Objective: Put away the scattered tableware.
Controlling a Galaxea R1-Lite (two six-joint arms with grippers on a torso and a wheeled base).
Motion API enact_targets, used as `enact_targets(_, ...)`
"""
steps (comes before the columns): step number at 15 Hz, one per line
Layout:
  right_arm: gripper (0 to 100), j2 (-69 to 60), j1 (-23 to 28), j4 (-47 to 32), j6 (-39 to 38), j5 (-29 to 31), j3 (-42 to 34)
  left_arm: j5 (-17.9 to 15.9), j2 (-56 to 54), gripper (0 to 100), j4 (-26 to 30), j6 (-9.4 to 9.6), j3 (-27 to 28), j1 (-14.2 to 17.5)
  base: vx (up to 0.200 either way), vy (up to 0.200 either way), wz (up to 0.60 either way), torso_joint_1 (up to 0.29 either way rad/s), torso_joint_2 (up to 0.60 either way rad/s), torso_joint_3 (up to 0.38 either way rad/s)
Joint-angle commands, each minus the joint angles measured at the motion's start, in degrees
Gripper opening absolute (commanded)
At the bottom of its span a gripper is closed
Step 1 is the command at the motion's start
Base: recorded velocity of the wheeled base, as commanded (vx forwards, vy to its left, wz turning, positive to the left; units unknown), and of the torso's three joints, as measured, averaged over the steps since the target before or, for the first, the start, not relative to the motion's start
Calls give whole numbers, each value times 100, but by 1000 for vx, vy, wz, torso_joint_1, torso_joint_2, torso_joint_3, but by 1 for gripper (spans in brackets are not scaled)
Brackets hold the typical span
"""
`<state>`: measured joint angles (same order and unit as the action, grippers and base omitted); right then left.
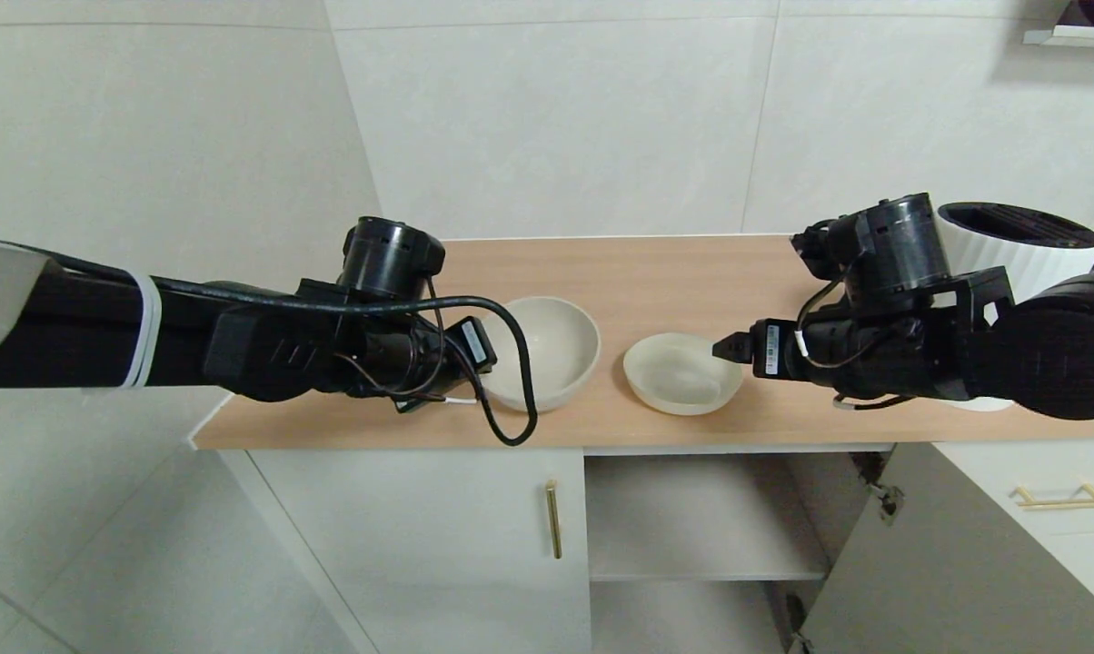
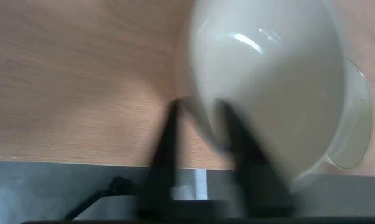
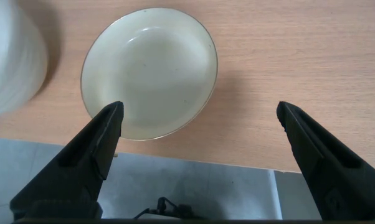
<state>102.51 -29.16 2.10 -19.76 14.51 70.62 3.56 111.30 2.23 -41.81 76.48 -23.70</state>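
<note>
The left pincer [image 2: 200, 118] is closed on the deep bowl [image 1: 547, 350], with the rim between its fingers, near the front edge of the wooden surface [image 1: 692, 282]. A shallow dish [image 1: 683, 372] sits just beside the bowl. The right pincer [image 3: 198, 109] hangs spread wide by the dish's right side, gripping nothing. A white ribbed container [image 1: 1019, 245] stands behind the right arm.

Right claw [image 3: 200, 109] spread wide; left claw [image 2: 199, 111] held low.
</note>
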Motion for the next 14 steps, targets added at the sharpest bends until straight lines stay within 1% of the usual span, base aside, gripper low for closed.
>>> enact_targets(1,100,-21,-2,1,7,0,-4,4,-29,0,5,-2,-2,-3,0,0,0,0,0,0)
enact_targets(7,100,155,-20,1,7,35,31,4,-126,0,14,-2,-19,-3,0,0,0,0,0,0)
enact_targets(11,100,665,-55,10,16,536,171,13,-232,0,23,-2,-55,-3,0,0,0,0,0,0)
enact_targets(14,100,946,-46,54,7,720,303,4,-240,0,23,-2,-63,-3,0,0,0,0,0,0)
